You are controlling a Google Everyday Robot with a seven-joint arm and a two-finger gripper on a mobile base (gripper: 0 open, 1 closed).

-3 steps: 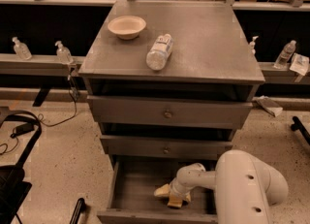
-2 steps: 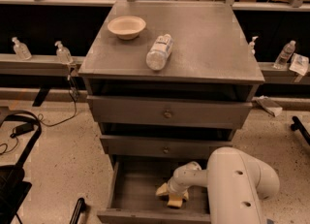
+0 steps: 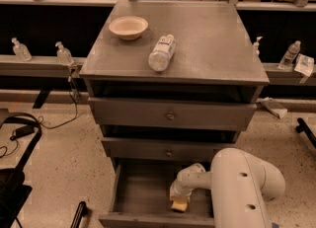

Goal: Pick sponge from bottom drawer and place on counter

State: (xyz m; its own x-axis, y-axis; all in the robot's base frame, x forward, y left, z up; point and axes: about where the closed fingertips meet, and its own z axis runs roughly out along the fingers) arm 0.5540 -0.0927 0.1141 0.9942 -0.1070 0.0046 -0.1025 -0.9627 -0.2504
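Note:
The bottom drawer [image 3: 143, 197] is pulled open and shows its plain grey floor. My white arm [image 3: 242, 182] comes in from the lower right and bends down into the drawer. The gripper [image 3: 178, 198] is low over the drawer floor, right of its middle. A small pale-yellow block [image 3: 178, 206] shows at the gripper's tip near the drawer's front wall. This is the sponge, not part of the gripper. The counter [image 3: 212, 39] is the grey cabinet top above.
A cream bowl [image 3: 128, 27] and a plastic bottle [image 3: 162, 53] lying on its side are on the counter's left half. The two upper drawers [image 3: 170, 116] are closed. Small bottles [image 3: 63, 53] stand on ledges at both sides. Black gear and cables [image 3: 19, 133] lie on the floor at left.
The arm's bulky upper part has swung slightly left and lower over the drawer. The gripper stays at about the same spot on the drawer floor.

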